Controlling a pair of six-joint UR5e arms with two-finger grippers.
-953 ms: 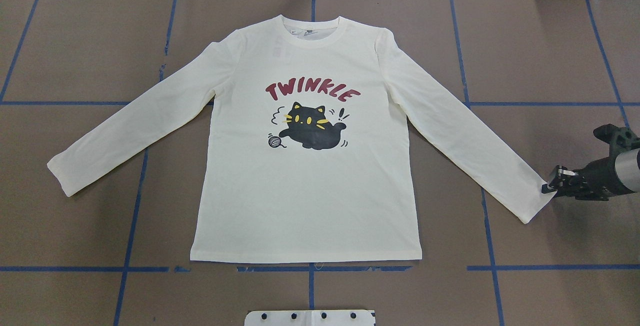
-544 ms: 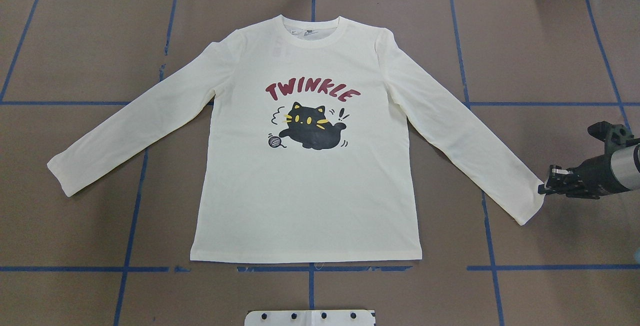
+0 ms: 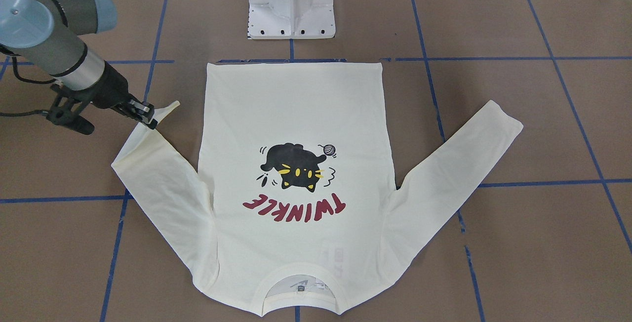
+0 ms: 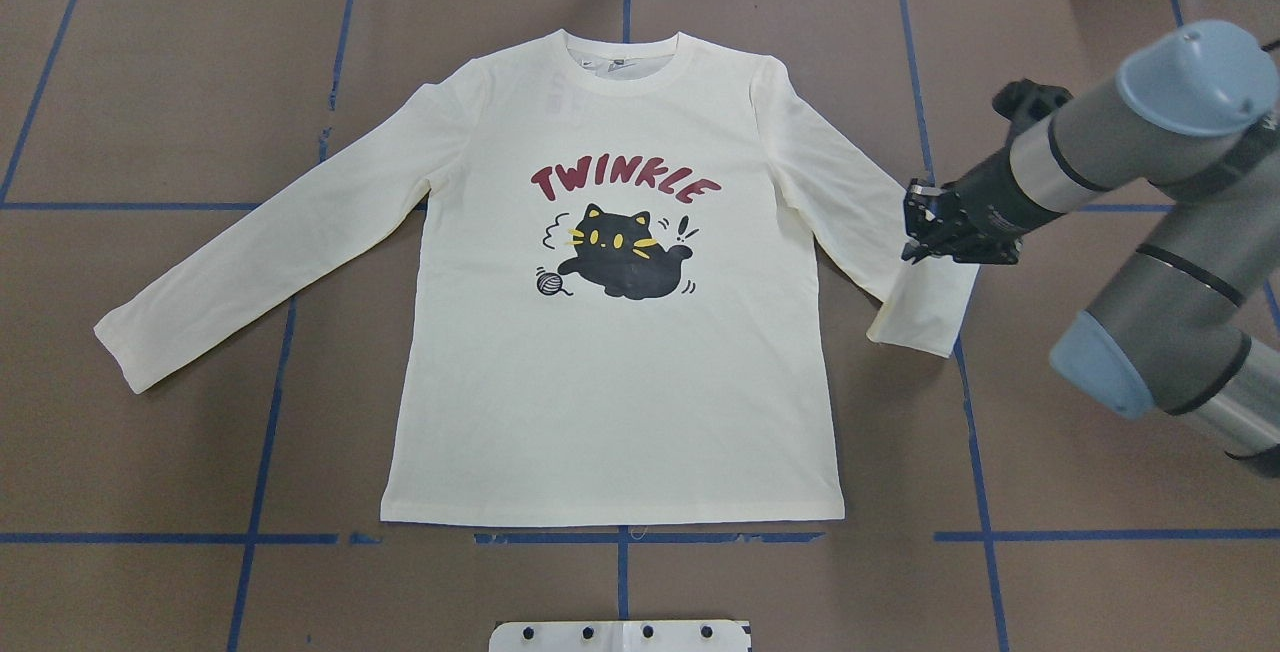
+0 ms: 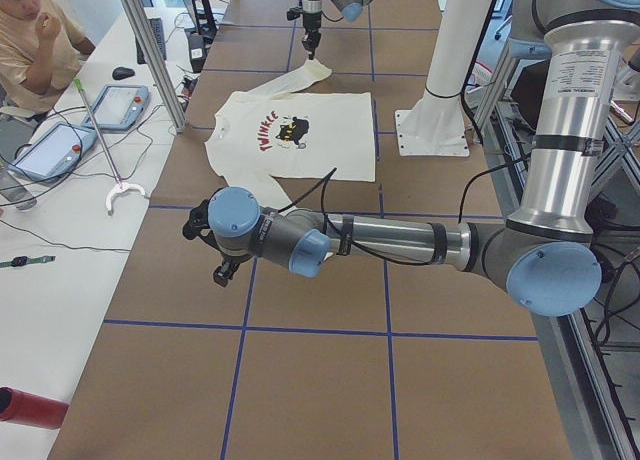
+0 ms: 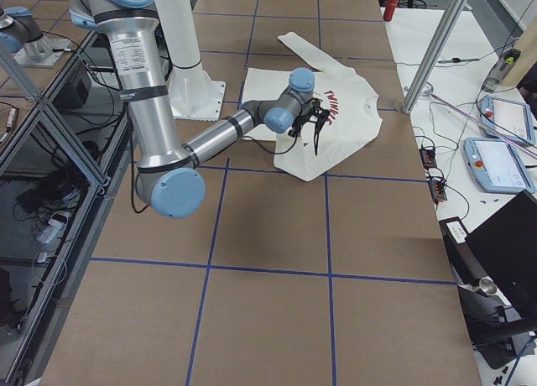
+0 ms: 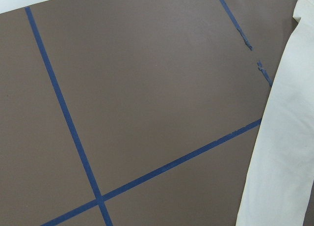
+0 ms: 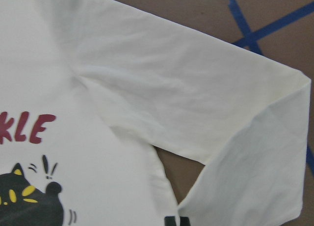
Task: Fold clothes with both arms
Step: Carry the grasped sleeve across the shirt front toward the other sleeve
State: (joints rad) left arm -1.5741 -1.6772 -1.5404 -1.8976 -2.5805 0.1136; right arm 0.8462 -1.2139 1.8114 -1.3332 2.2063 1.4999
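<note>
The cream-white shirt (image 4: 610,382) lies flat on the brown table, cat print and red "TWINKLE" facing up, collar at the far edge. My right gripper (image 4: 912,227) is shut on the cuff (image 3: 167,109) of the shirt's left sleeve and holds it above the table. That sleeve (image 4: 925,307) is doubled back on itself beside the body. The other sleeve (image 4: 260,252) lies stretched out and untouched. My left gripper (image 5: 222,272) shows only in the exterior left view, hanging over bare table short of the shirt; I cannot tell whether it is open or shut.
The white pedestal base (image 3: 291,6) stands at the hem side of the shirt. Blue tape lines (image 4: 260,432) grid the table. In the exterior left view a person (image 5: 30,40) sits at a side table with tablets (image 5: 125,105).
My right gripper has lifted the left cuff off the table and carried it inward and toward the collar side, folding the sleeve back. The right arm now reaches well into the overhead view.
</note>
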